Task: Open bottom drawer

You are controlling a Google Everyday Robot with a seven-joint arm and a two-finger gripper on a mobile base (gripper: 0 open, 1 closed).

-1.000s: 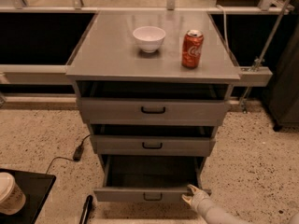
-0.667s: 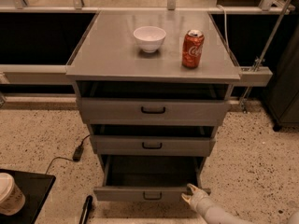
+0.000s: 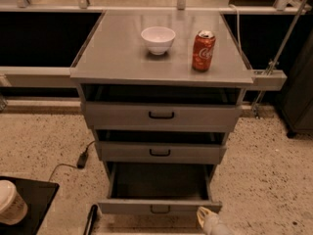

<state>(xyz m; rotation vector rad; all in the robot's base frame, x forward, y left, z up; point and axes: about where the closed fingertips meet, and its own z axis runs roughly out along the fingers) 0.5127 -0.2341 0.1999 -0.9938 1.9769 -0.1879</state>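
Note:
The bottom drawer (image 3: pixel 159 206), lowest of three grey drawers in the cabinet, stands pulled well out toward me; its dark inside shows and its small black loop handle sits mid-front. The middle drawer (image 3: pixel 160 152) and the top drawer (image 3: pixel 161 115) stick out only slightly. My gripper (image 3: pixel 206 220) shows as a pale tip at the bottom edge, just below the bottom drawer's front right corner, close to it and right of the handle.
A white bowl (image 3: pixel 158 39) and a red soda can (image 3: pixel 203 50) stand on the cabinet top (image 3: pixel 117 58). A black cable and plug (image 3: pixel 82 159) lie on the speckled floor at left. A paper cup (image 3: pixel 11 202) sits on a black surface at bottom left.
The gripper has drawn a little lower and to the right, away from the drawer's front right corner. The drawer stays open.

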